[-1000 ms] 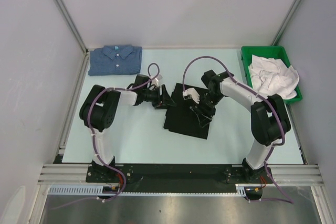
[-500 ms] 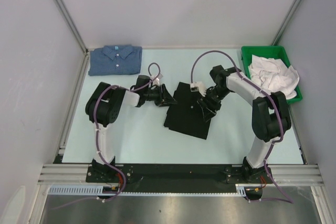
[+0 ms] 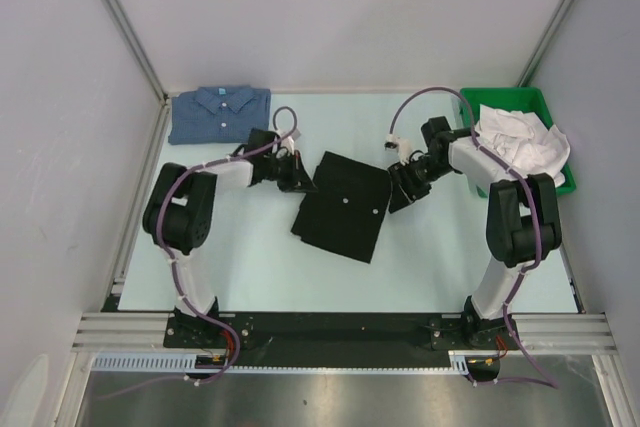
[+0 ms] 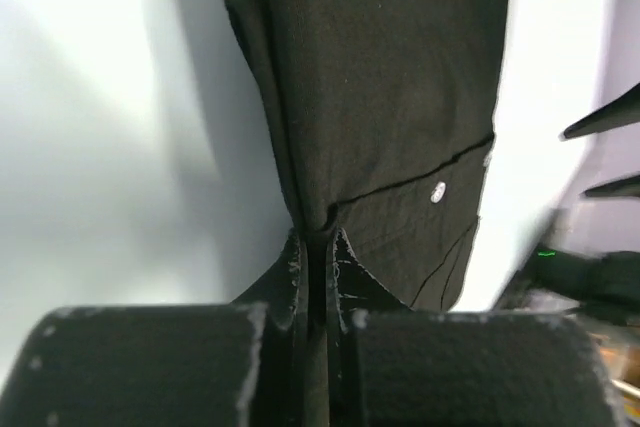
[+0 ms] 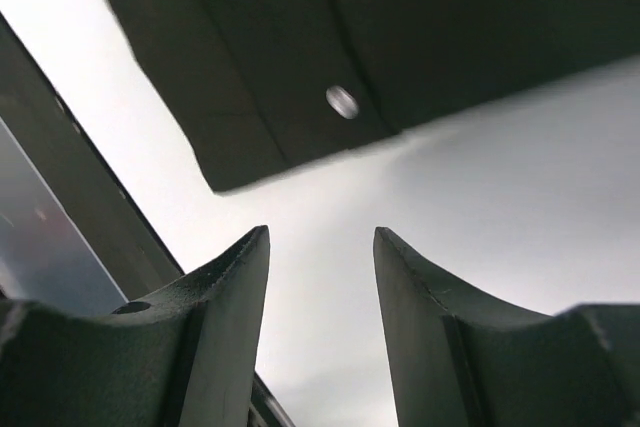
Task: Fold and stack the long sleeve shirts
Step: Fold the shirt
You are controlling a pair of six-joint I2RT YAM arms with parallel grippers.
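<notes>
Tabletop (image 3: 250,247) pale mint, black shirt (image 3: 345,209) centred, grey walls (image 3: 340,17)

Bright, even light leaves my bench (image 3: 250,247) pale, shadows soft. My left wrist view smears along its right side; my right tool (image 5: 320,237) looms out of focus, the black shirt (image 5: 420,17) nearly featureless.

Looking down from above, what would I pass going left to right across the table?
blue shirt → left pincer → black shirt → right pincer → green bin holding white cloth
</notes>
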